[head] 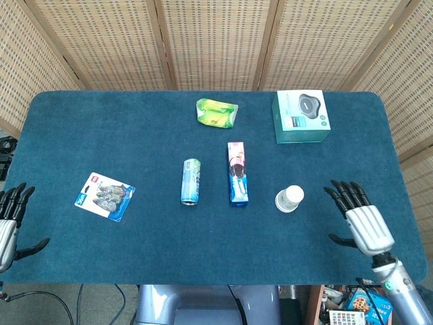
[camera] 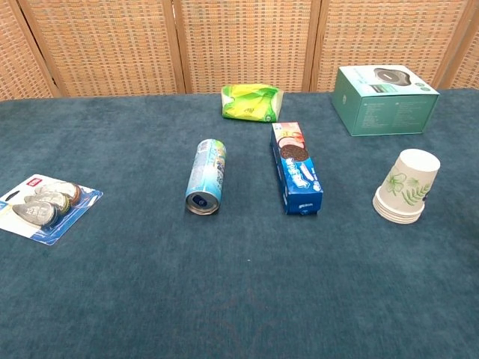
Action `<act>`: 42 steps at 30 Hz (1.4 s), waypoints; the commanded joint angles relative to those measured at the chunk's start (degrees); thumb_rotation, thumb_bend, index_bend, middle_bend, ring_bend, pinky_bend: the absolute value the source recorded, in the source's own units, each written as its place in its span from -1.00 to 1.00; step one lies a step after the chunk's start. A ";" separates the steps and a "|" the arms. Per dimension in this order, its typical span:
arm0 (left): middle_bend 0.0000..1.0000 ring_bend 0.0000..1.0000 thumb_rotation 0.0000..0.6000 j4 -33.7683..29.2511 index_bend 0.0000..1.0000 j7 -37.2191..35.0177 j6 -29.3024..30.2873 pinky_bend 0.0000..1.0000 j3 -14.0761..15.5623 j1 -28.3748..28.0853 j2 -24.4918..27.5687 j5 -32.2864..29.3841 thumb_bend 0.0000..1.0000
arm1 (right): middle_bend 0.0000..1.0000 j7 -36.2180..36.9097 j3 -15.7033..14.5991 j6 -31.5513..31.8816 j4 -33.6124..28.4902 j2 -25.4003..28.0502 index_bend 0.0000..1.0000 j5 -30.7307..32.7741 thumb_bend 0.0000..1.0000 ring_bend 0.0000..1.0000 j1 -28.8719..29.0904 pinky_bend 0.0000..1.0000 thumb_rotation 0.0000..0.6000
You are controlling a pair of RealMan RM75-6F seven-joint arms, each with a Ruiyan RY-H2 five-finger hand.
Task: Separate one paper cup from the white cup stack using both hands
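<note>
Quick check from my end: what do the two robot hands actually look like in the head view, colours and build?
Both match: the right robot hand has slim black fingers on a ribbed silver-grey metallic palm, narrowing to a black wrist. The left robot hand, cut off by the picture's edge, shows the same black fingers and silver palm. No sleeves or markings are visible.

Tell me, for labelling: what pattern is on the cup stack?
Green leaves on white cup stack, clearest in chest view.

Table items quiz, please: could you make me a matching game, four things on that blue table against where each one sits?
Things:
1. paper cup stack
2. teal box
3. blister pack
4. green packet

Places:
A. far edge, middle
B. left side, alone
C. far right corner
D. right side, upside down, nearest the right hand

Pairs: 1-D, 2-C, 3-B, 4-A
</note>
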 commanded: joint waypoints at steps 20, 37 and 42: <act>-1.00 -1.00 1.00 0.82 -1.00 1.91 -4.70 -1.00 -2.31 -2.46 -1.18 -7.75 -0.67 | -0.39 -2.93 4.52 -24.06 14.71 -13.67 -0.50 18.34 -0.39 -0.58 18.56 -0.31 1.00; -1.00 -1.00 1.00 0.97 -1.00 2.78 -5.46 -1.00 -2.44 -3.13 -1.44 -9.20 -0.67 | 0.18 1.93 5.23 -23.49 15.68 -15.12 0.11 20.83 -0.20 -0.05 19.55 0.03 1.00; -1.00 -1.00 1.00 1.40 -1.00 2.94 -5.82 -1.00 -2.67 -3.64 -1.60 -9.27 -0.67 | 0.19 5.93 6.30 -21.94 12.31 -12.65 0.11 20.21 -0.19 -0.05 19.01 0.03 1.00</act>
